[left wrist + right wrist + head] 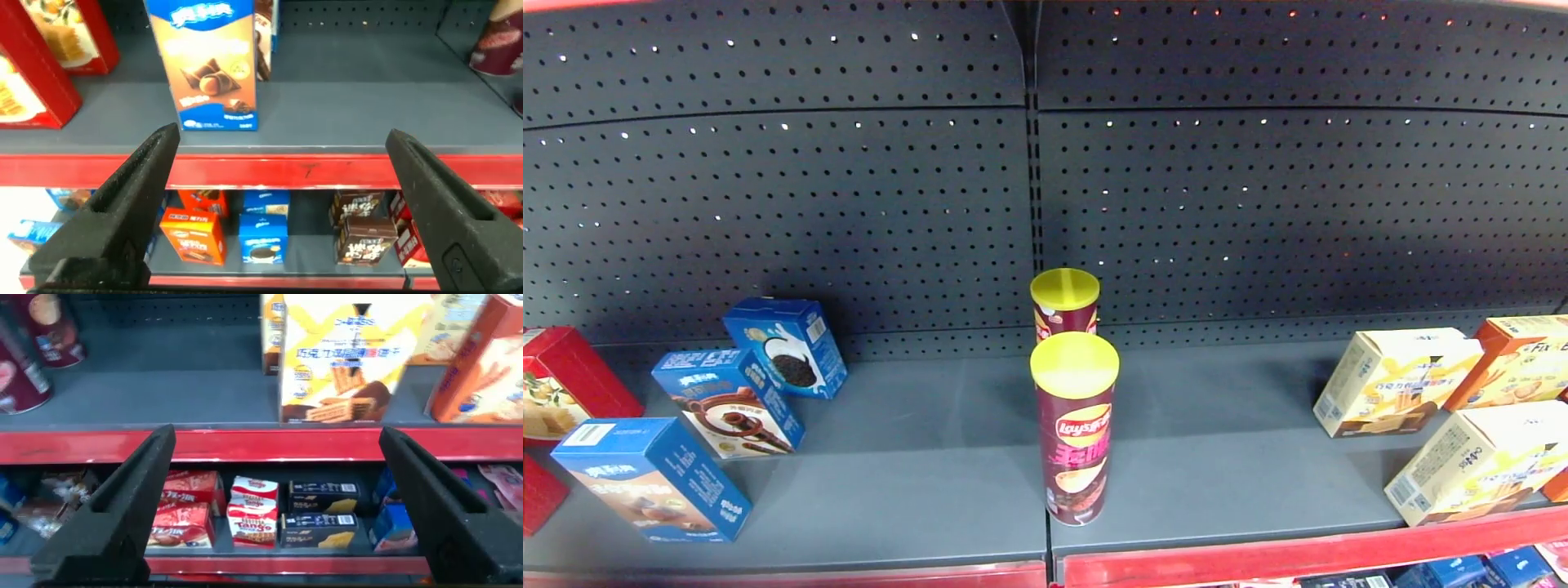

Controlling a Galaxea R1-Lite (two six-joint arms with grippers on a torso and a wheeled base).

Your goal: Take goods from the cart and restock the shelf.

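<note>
The right hand (278,434) hangs before the grey shelf (163,396), its two black fingers (122,506) spread wide with nothing between them. A cream wafer box (347,355) stands upright close to the shelf's red front edge (245,446), with an orange box (482,359) just beside it. Two maroon chip cans (53,327) stand well apart from these, one nearer the front edge than the other. On the lower shelf (286,563) sit red boxes (184,510), a white-and-red box (252,510), a dark box (323,514) and a blue box (396,523).
</note>
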